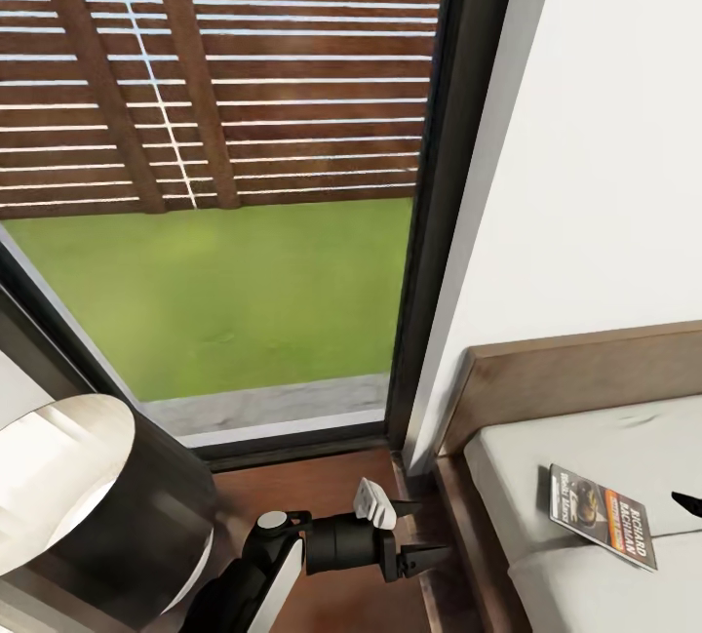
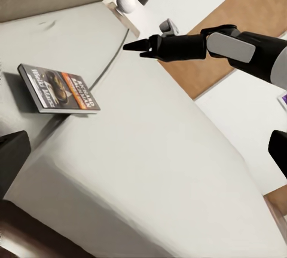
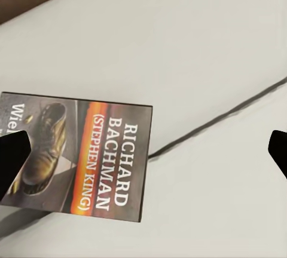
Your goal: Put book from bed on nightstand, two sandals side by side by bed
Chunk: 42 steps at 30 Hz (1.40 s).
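At the far left of the head view stands a rounded lamp shade [image 1: 58,477], pale on top and dark down its side. Behind it a tall dark-framed window [image 1: 429,223] looks out on green grass [image 1: 224,292] and a slatted wooden fence [image 1: 224,67]. Low in the middle, the left gripper [image 1: 421,534] reaches out over the wood floor [image 1: 292,487] toward the bed [image 1: 546,370]; its two dark pointed fingers stand a little apart with nothing between them, the lower tip just over the dark-brown frame. A white wall [image 1: 604,126] rises to the right, with the headboard below it.

The book [image 1: 602,516] lies flat on the pale mattress near the headboard, straddling a seam. At the right edge of this view a small dark point [image 1: 687,503] pokes in just beside the book (probably a fingertip of the right gripper, though it is too little to be sure).

The left wrist view gives what the head camera cannot: the whole right arm [image 2: 239,46] stretched across the bed, its gripper [image 2: 134,48] narrow at the tips and empty, hanging near the book [image 2: 57,88] but apart from it.

The right wrist view brings the cover close enough to read: "RICHARD BACHMAN (STEPHEN KING)" on the book [image 3: 89,156], with a picture of a boot. The right gripper's fingers [image 3: 12,162] frame this view widely spread, one dark tip overlapping the cover; whether it touches cannot be told.
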### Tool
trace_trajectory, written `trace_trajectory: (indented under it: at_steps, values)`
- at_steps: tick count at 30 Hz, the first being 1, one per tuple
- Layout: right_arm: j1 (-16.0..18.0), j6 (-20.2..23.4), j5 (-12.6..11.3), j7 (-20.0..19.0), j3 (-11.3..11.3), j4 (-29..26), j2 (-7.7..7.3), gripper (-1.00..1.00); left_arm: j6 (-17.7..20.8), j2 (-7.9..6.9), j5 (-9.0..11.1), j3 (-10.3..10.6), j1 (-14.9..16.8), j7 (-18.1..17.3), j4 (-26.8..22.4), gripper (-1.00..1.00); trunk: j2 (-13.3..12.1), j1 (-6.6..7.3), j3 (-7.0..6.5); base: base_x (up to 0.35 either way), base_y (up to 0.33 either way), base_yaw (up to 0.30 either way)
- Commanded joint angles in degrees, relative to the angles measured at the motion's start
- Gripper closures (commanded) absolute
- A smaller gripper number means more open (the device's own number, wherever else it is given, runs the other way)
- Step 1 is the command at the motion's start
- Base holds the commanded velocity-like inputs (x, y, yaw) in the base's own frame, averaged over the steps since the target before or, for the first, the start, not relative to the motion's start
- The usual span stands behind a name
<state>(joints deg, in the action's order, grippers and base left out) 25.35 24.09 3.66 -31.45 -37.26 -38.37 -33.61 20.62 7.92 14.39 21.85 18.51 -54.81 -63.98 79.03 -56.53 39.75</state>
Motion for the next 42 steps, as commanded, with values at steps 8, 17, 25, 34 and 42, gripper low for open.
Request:
trace_trajectory:
  at_steps: [8,17,25,34,42]
  values:
    - [0.05,0.34,0.21,-0.59,3.02,-0.49,0.03,-1.0,0.57,-0.01,0.46,0.04,0.03,-0.04,0.08,-1.0,0.84,-0.44,0.41,0.0,0.0,0.0]
    - [0.05,0.34,0.04,-0.63,4.37,-1.76,0.03,-1.0,0.57,-0.01,0.46,0.04,0.03,-0.04,0.09,-1.0,3.25,-1.76,1.49,0.0,0.0,0.0]
    - [0.05,0.34,0.03,-0.63,4.47,-1.96,0.03,-1.0,0.57,-0.01,0.46,0.1,0.03,-0.04,0.09,-1.0,6.46,-3.52,2.92,0.0,0.0,0.0]
    - [0.05,0.34,0.0,-1.15,4.48,-1.97,0.03,-1.0,0.55,-0.01,0.46,0.12,0.03,-0.04,0.09,-1.0,7.26,-3.96,3.28,0.0,0.0,0.0]
    - [0.05,0.34,0.03,-4.9,4.48,-1.97,0.01,-1.0,0.56,-0.01,0.46,0.12,0.03,-0.04,0.09,-1.0,9.67,-5.28,4.36,0.0,0.0,0.0]
